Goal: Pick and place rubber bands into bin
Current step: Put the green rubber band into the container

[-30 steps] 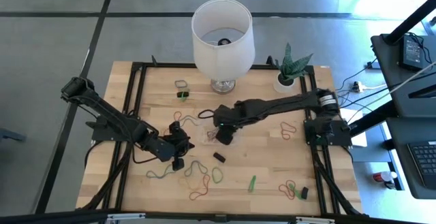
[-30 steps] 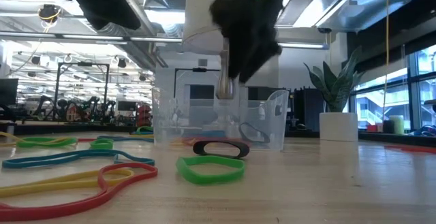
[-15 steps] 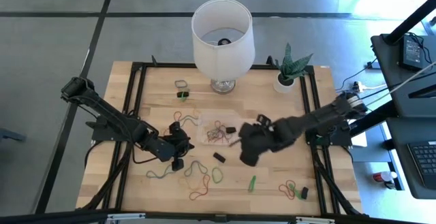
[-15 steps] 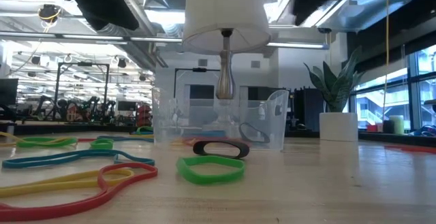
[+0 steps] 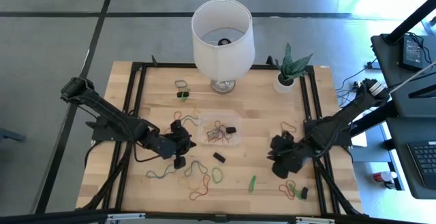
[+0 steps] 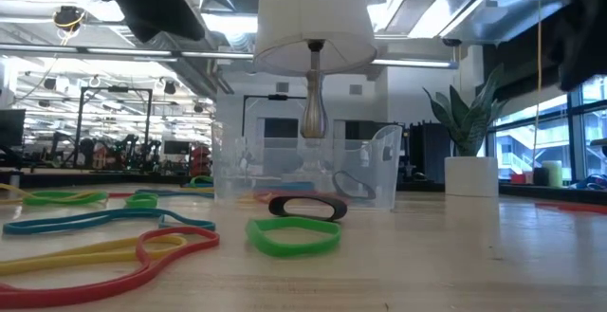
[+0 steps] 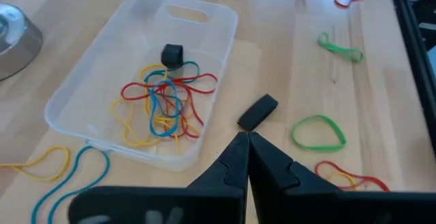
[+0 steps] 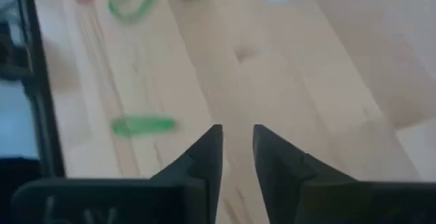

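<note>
The clear bin (image 5: pixel 219 130) stands mid-table and holds several coloured rubber bands (image 7: pixel 163 101) plus a small black piece (image 7: pixel 172 54). More rubber bands lie loose on the wood: a black one (image 5: pixel 219 157), a green loop (image 7: pixel 318 132), a flat green one (image 8: pixel 143 124), and red and yellow ones (image 6: pixel 114 255). My left gripper (image 7: pixel 246 137) hovers shut just left of and nearer than the bin, with nothing in it. My right gripper (image 8: pixel 237 132) hangs over bare wood toward the near right (image 5: pixel 283 169). Its fingers stand a narrow gap apart with nothing between them.
A lamp with a white shade (image 5: pixel 222 33) and a plant in a white pot (image 5: pixel 289 74) stand at the far edge. Black frame rails (image 5: pixel 317 176) run along the table's sides. A red and green tangle of bands (image 5: pixel 291 190) lies near the front right corner.
My right gripper has swung away from above the bin toward the table's right and near edges, leaving the low view's middle. The bin and its bands, which the arm covered, now show in the high view. My left gripper has kept still.
</note>
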Robot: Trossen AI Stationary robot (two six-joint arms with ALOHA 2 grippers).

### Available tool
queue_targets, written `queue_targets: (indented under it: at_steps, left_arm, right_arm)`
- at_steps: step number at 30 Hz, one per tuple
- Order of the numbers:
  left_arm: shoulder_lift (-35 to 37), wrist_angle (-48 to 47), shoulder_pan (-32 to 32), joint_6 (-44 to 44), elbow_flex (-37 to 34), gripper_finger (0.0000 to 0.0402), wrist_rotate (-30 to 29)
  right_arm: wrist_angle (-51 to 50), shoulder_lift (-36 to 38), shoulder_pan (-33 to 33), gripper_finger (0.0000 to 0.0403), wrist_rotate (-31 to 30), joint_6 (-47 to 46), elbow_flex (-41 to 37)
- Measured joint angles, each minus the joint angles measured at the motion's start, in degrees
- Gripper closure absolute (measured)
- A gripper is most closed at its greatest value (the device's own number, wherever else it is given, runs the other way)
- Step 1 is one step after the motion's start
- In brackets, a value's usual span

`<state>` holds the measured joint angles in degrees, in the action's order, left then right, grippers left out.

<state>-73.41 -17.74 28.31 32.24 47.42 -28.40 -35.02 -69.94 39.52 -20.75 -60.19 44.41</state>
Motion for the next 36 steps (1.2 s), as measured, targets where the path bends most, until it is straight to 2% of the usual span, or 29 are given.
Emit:
queue_targets:
  at_steps: [3, 8, 18, 21, 26, 30, 36]
  left_arm:
    - [0.0, -0.3, -1.3, 0.0, 0.0, 0.0397, 0.1]
    - [0.0, -3.3, -3.3, 0.0, 0.0, 0.0388, 3.8]
    - [-1.1, -18.3, -4.6, 10.7, 0.0, 0.0321, 4.7]
    - [-3.2, -20.3, -5.8, 13.6, 0.0, 0.0299, 5.1]
    - [-8.6, -20.6, -8.0, 12.8, 0.0, 0.0278, 6.3]
    - [-12.8, -20.5, -9.7, 10.1, 0.0, 0.0275, 8.7]
    - [-18.8, -20.2, -11.1, 8.8, 0.0, 0.0280, 9.0]
  right_arm:
    - [0.1, 2.4, 1.4, 0.0326, 0.0, 0.2, -3.8]
    - [0.2, 4.0, 1.8, 0.0332, 0.0, 0.4, -7.8]
    - [1.3, 4.1, 1.8, 0.0333, 0.0, 7.2, -11.6]
    - [2.4, 4.1, 1.8, 0.0333, 0.0, 6.4, -12.0]
    - [2.7, 4.1, 1.8, 0.0333, 0.0, 6.5, -12.0]
    - [2.7, 4.1, 1.8, 0.0333, 0.0, 6.4, -12.0]
    - [2.7, 4.1, 1.8, 0.0333, 0.0, 6.5, -12.0]
